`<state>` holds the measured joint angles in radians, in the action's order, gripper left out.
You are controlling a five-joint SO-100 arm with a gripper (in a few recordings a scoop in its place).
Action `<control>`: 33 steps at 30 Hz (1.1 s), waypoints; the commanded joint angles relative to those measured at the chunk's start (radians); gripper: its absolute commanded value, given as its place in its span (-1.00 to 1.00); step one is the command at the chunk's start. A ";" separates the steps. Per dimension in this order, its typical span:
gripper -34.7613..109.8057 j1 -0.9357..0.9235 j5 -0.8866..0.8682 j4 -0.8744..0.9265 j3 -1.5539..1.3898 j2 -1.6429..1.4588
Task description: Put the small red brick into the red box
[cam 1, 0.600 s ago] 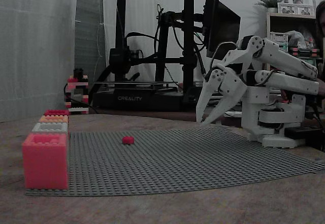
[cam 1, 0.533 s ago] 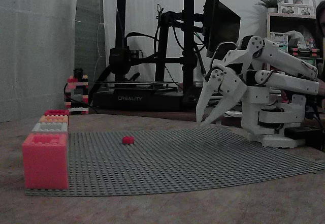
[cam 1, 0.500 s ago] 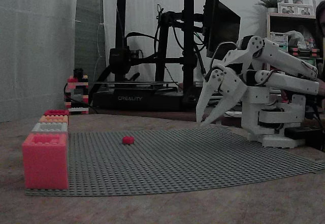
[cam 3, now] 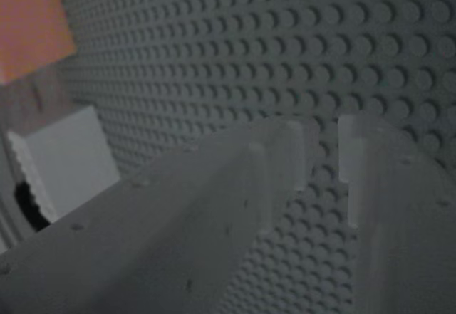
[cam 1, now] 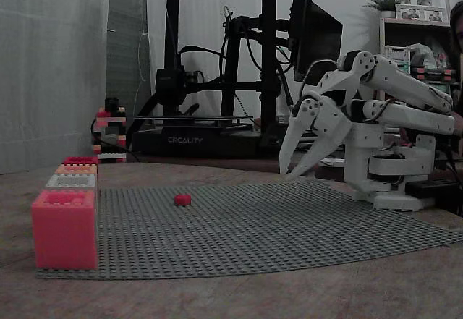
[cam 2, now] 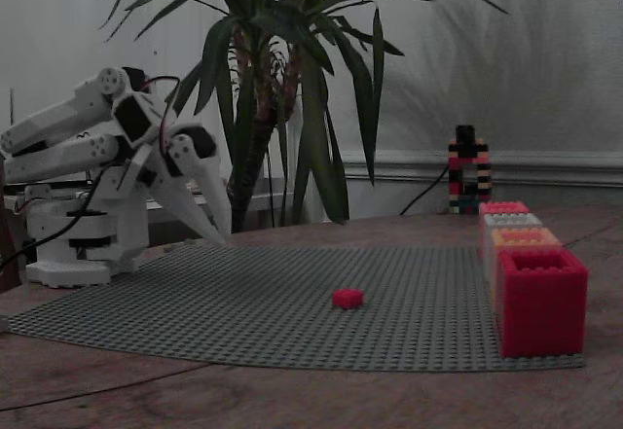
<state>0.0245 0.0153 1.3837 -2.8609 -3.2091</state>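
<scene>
The small red brick [cam 1: 182, 199] [cam 2: 347, 299] lies alone on the grey studded baseplate [cam 1: 253, 225] [cam 2: 243, 303]. The red box [cam 1: 79, 160] [cam 2: 540, 299] is the deep crimson end of a row of boxes along the plate's edge. My white arm is folded low at the opposite end of the plate. Its gripper [cam 1: 285, 174] [cam 2: 219, 239] hangs tips-down just above that end, far from the brick and the box. In the wrist view the gripper [cam 3: 322, 150] shows its fingers drawn together to a thin slit, with nothing between them and studs beneath.
The row also holds an orange box [cam 2: 526, 239] [cam 1: 76, 168], a grey-white box [cam 1: 71, 181] and a pinkish-coral box [cam 1: 64, 228] [cam 2: 503, 208]. A small brick tower [cam 1: 108, 132] [cam 2: 466, 171] stands behind the row. A 3D printer [cam 1: 217, 80] and a potted plant [cam 2: 282, 89] stand beyond the plate.
</scene>
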 commanded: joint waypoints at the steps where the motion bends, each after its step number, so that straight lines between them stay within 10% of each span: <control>1: -0.52 0.018 -0.018 0.017 0.066 -0.002; 33: -0.24 -0.150 -0.241 -0.195 1.322 1.835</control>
<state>-0.1120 -0.2056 1.1873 -1.6935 -1.4373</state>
